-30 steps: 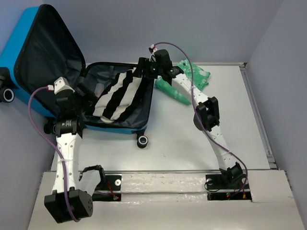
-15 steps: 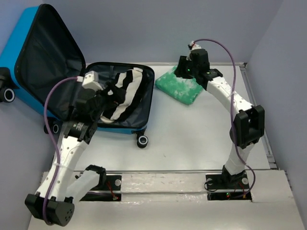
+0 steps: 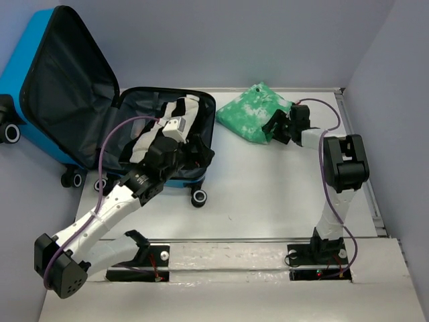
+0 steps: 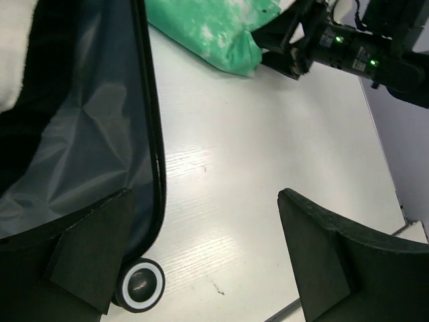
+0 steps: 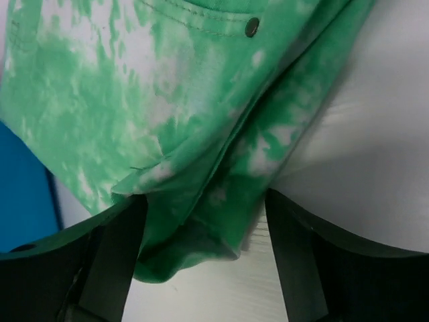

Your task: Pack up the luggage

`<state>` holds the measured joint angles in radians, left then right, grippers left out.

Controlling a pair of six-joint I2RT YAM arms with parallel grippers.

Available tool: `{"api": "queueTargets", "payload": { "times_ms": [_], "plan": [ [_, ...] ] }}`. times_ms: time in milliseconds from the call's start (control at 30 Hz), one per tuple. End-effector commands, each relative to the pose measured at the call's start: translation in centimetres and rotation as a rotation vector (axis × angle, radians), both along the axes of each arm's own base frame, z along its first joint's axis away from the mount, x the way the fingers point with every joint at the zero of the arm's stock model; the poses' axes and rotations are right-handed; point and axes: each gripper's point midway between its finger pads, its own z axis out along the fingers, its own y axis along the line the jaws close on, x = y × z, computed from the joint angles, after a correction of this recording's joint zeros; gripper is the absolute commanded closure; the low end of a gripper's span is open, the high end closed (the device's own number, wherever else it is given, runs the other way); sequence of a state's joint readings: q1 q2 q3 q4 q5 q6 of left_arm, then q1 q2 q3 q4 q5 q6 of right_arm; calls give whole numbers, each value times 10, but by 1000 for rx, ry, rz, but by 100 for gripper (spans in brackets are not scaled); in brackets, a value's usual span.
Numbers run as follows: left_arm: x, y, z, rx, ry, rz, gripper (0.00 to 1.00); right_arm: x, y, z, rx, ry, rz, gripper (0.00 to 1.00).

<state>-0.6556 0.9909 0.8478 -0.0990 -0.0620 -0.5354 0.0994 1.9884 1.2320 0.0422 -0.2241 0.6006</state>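
Top external view: you are looking down on the white table (image 3: 268, 194).
Luggage: the blue luggage (image 3: 67, 80) is lying open at the table's far left. Its lid is leaning up to the left, and a black-and-white striped garment (image 3: 181, 111) is lying in its lined base.
Green garment: a green tie-dye garment (image 3: 251, 117) is lying on the table, just right of the luggage.
Left gripper: your left gripper (image 4: 204, 201) is hanging spread wide and empty by the luggage's near right edge, near a wheel (image 4: 139, 285).
Right gripper: your right gripper (image 5: 204, 201) is standing spread around the green garment's edge, not pinching it.
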Motion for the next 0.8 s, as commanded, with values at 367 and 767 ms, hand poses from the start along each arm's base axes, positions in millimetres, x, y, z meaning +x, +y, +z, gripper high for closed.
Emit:
{"api": "queueTargets", "payload": {
  "times_ms": [367,767],
  "plan": [
    [-3,-95,-4,-38,3,-137,1,-17,-26,2,126,-22,-202,93],
    [27,-197,-67,-133,130,-115,1,-167,-58,3,116,-31,-360,93]
  ]
}}
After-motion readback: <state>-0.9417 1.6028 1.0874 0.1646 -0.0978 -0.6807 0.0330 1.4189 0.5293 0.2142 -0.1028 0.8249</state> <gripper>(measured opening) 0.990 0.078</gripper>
